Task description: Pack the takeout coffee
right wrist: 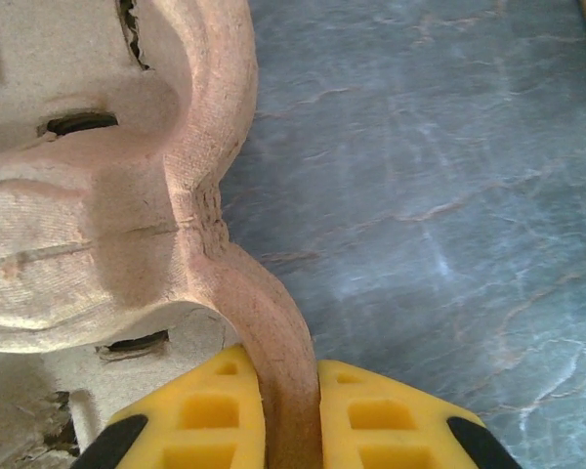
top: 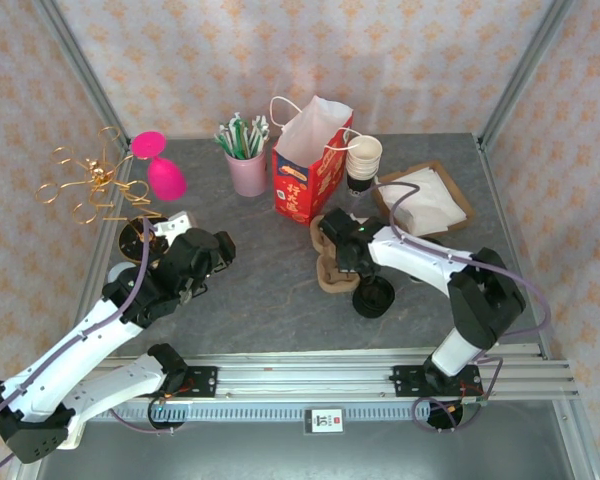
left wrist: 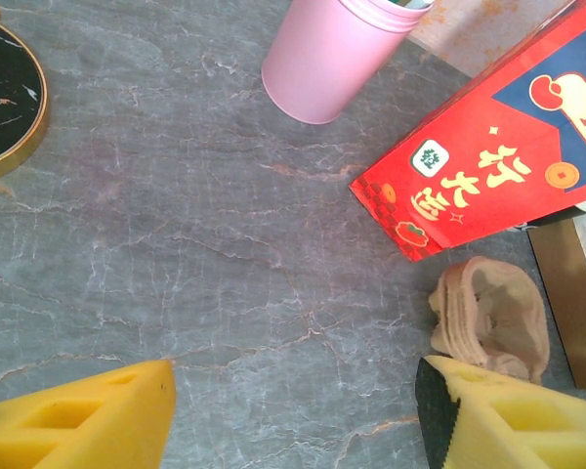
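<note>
My right claw is pinched shut on the rim of the pulp cup carrier. The carrier lies flat just in front of the red paper bag, with its long axis pointing at the bag's base. My left claw gapes empty, farther from the bag.

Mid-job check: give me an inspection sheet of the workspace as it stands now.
Surface: grey marble table, no spills seen.
Job's things: red bag upright, open; pulp cup carrier before it; paper cups stacked beside bag; black lids by right arm.
Clutter: pink straw cup, napkin tray, pink goblet, gold ornament, black coaster.
Grippers: left gripper open over bare table; right gripper shut on carrier's rim.
Cables: right arm's cable loops over napkin tray.
Surroundings: patterned walls, metal frame.
</note>
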Robot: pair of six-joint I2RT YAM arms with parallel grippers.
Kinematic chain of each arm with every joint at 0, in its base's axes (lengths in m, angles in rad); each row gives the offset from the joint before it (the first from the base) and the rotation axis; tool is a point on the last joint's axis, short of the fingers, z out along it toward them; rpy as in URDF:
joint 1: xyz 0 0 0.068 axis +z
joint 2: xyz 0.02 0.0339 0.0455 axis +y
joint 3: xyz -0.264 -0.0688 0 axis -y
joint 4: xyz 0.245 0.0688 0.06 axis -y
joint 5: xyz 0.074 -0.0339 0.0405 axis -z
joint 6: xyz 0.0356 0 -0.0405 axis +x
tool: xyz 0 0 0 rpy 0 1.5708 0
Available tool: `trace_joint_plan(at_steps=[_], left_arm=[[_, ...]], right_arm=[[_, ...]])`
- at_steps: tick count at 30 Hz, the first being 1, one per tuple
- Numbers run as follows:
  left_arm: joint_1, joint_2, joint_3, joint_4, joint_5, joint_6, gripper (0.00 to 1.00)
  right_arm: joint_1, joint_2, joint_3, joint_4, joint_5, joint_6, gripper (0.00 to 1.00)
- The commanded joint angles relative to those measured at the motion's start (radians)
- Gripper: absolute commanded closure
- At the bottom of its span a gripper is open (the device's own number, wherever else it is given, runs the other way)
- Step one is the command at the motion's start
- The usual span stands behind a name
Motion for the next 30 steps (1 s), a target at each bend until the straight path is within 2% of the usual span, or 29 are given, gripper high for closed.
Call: trace_joint_plan(at_steps=[1, 8, 11, 16, 18, 24, 30], left_arm=[[-0.005, 0.006, 0.010, 0.033, 0.010, 0.025, 0.32], [-0.004, 0.024, 0.005, 0.072, 0.036, 0.027, 0.32], [-0.004, 0.036, -0.001, 0.098, 0.047, 0.031, 0.32], [-0.005, 0.063, 0.007, 0.132, 0.056, 0.049, 0.32], [-0.004, 0.069, 0.010, 0.148, 0.058, 0.057, 0.32], [-0.004, 0.087, 0.014, 0.209, 0.057, 0.087, 0.31], [-0.003, 0.115, 0.022, 0.244, 0.058, 0.103, 0.31]], right_arm=[[-0.043, -0.028, -0.031, -0.030, 0.052, 0.012, 0.88], [-0.136, -0.040, -0.058, 0.005, 0.055, -0.018, 0.85], [-0.160, -0.035, -0.049, 0.010, 0.054, -0.038, 0.81], [-0.161, -0.035, 0.009, -0.021, 0.064, -0.053, 0.51], [-0.160, -0.044, 0.039, -0.036, 0.071, -0.058, 0.46], [-0.163, -0.009, 0.145, -0.040, 0.031, -0.096, 0.39], [-0.164, 0.100, 0.232, -0.015, -0.013, -0.150, 0.45]])
